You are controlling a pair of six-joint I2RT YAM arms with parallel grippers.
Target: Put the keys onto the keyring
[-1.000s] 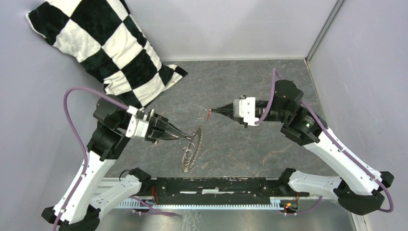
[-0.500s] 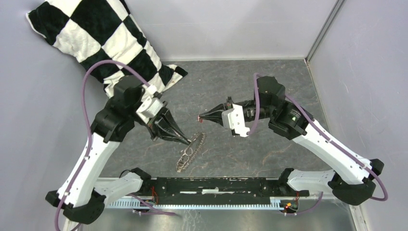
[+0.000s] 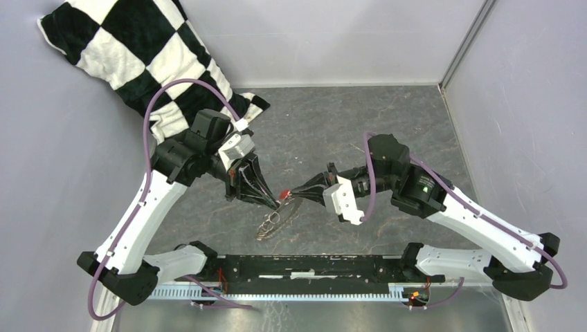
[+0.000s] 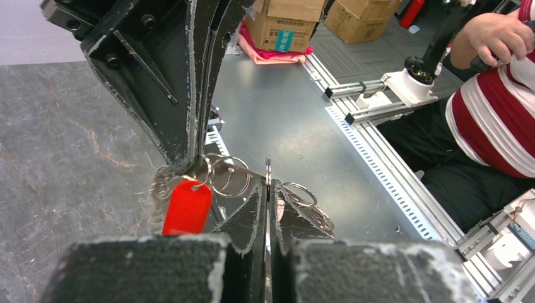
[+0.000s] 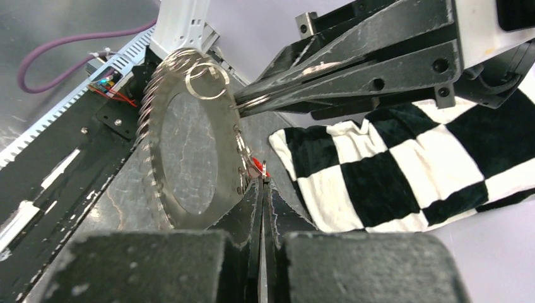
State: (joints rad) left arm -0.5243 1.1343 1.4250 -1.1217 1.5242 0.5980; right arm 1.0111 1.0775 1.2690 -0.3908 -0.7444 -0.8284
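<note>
Jaws of left gripper closed on the keyring rim, ring tilted on edge. Jaws of right gripper pinched shut on the keys, red tag just beside the ring's upper edge, near the left jaws

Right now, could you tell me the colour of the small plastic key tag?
Bright red; the small plastic key tag shows best in the left wrist view.

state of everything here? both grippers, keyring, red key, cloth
keyring, held up on edge by the left gripper
red-tagged key, gripped by the right gripper, close against the keyring, threading unclear
left gripper, fingers shut on the keyring's rim
right gripper, fingers shut on the red-tagged key
checkered cloth, lying untouched at the back left
</note>
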